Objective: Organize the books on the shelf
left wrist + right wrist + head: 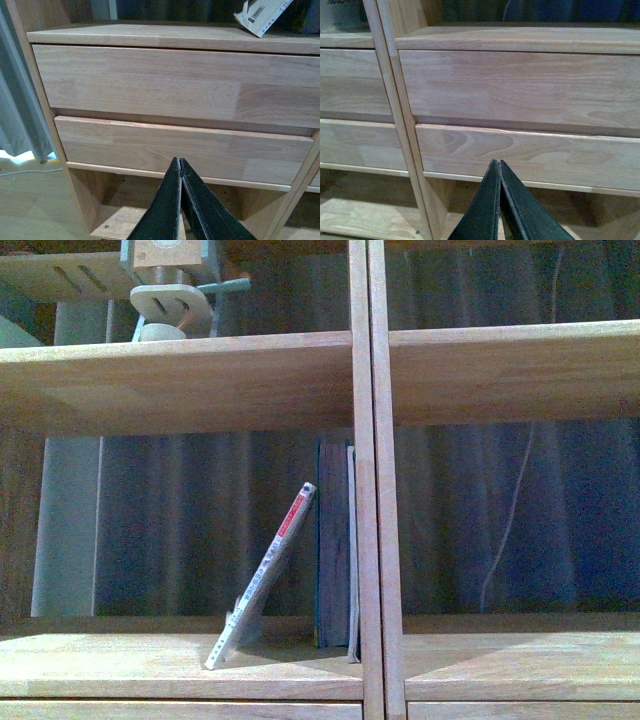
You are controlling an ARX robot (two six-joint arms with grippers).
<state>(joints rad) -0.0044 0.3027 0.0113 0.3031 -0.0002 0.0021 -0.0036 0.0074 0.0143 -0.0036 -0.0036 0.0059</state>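
In the front view the wooden shelf (180,380) has a central divider (370,490). In the compartment left of it, a thin paperback (265,575) with a white spine and red band leans tilted, its top toward a dark teal book (333,540) that stands upright. A thin pale book (352,550) stands between the teal one and the divider. Neither gripper shows in the front view. My left gripper (180,162) is shut and empty, low before the left drawer fronts (175,85); the paperback's lower corner (262,15) shows above. My right gripper (499,164) is shut and empty before the right drawer fronts (520,90).
A wooden toy-like object (175,290) sits on the upper left shelf. A grey curtain (20,115) hangs left of the unit, over a wood floor (30,205). Open compartments (120,210) lie below the drawers. A thin cord (510,520) hangs behind the right compartment.
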